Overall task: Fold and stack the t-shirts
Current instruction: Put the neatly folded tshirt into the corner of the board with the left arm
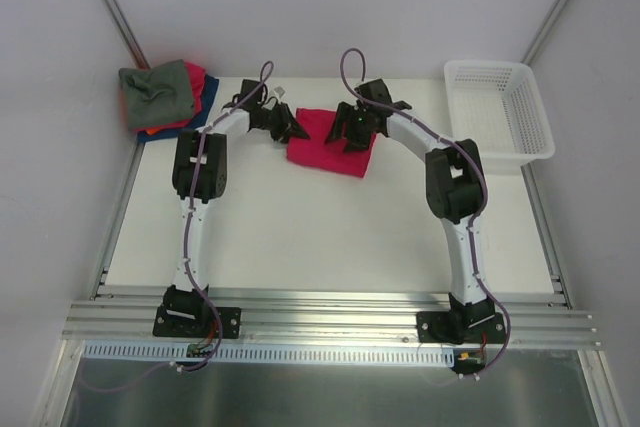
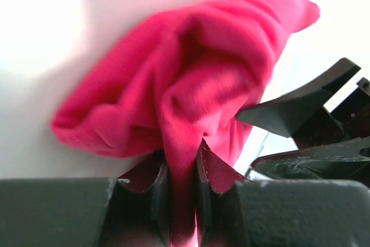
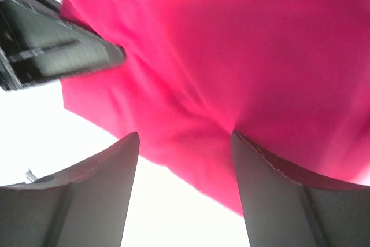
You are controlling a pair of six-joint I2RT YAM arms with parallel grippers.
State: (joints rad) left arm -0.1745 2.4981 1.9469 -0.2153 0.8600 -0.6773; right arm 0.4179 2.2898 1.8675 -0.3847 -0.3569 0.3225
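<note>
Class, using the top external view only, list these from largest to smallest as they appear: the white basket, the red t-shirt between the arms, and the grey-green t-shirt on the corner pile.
1. white basket: clearly the largest.
2. red t-shirt and grey-green t-shirt: too alike to rank, and the red one is partly covered.

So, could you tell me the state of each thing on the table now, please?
red shirt: folded, lying on the table, one fold pinched.
left gripper: shut on the red shirt.
right gripper: open, at the red shirt.
shirt pile: stacked, grey-green one on top.
basket: upright, looks empty.
</note>
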